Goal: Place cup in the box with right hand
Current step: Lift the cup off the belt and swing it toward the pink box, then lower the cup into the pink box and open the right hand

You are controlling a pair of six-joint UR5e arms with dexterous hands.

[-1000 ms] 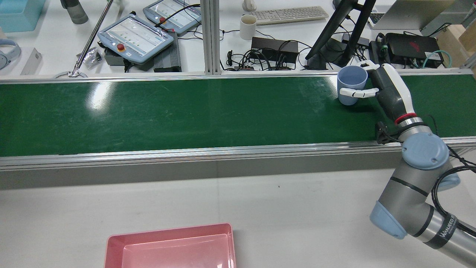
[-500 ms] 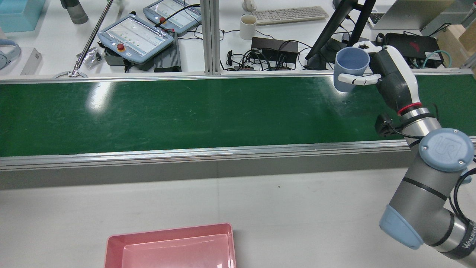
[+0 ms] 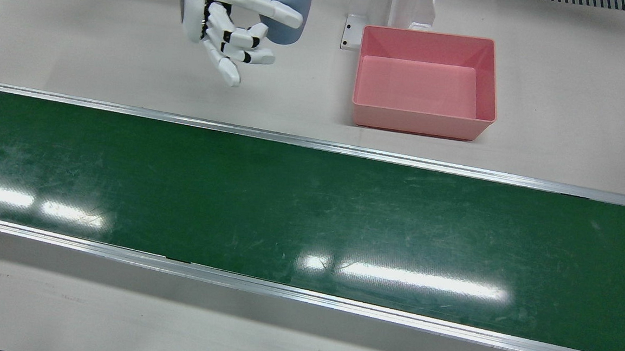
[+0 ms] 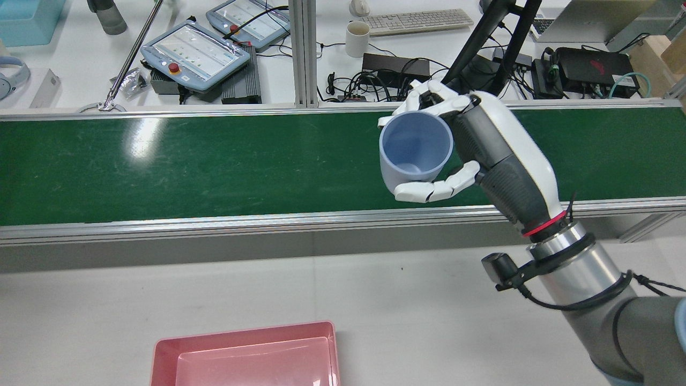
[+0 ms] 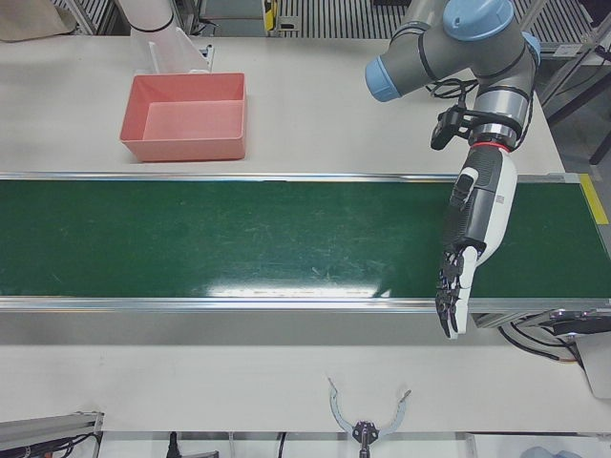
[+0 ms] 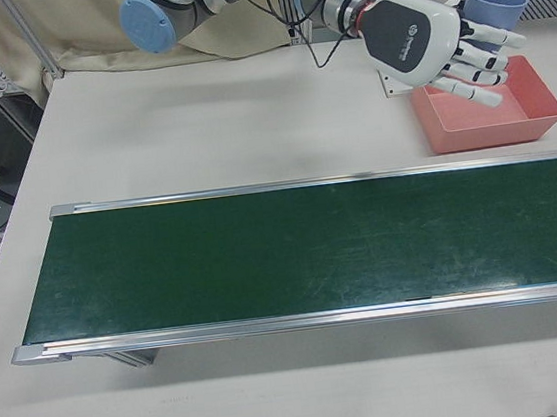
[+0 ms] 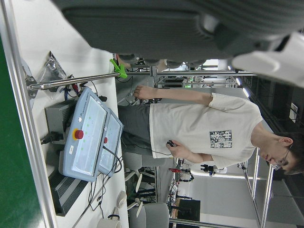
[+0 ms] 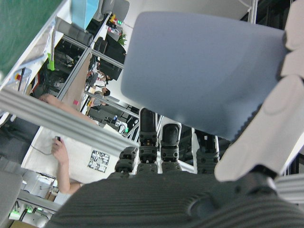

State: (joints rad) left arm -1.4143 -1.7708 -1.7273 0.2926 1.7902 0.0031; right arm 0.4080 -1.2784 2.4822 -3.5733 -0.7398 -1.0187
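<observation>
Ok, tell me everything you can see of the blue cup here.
The cup is pale blue, smooth and matte like plastic, with no handle visible, and empty. It is held off the table, upright and slightly tilted, in the right hand, whose fingers wrap its wall. It is not yet in the pink box.

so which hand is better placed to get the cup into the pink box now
The right hand: it already holds the blue cup aloft, near the pink box. The left hand hangs empty over the belt's far end.
</observation>
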